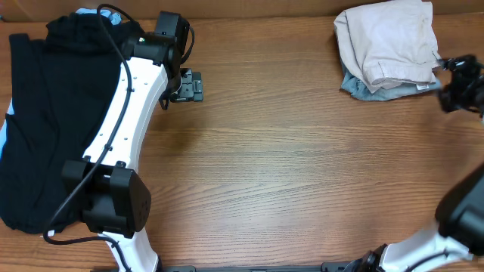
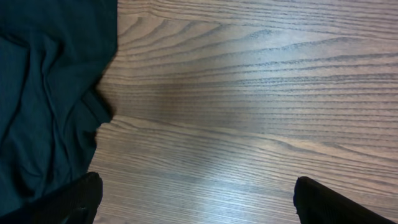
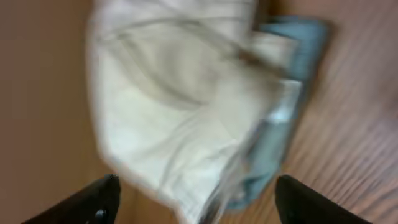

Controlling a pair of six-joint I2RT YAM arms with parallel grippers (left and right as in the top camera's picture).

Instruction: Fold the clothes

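Cream cotton shorts (image 1: pixel 389 41) crumpled atop blue denim (image 1: pixel 355 87) at the woodgrain tabletop's (image 1: pixel 287 166) far right corner, right hand (image 1: pixel 440 75) spread, empty, left hand (image 1: pixel 190 85) wide open, empty

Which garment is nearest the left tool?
The black garment, spread out at the left, beside the left tool; the cream shorts and light-blue denim shorts are piled at the far right.
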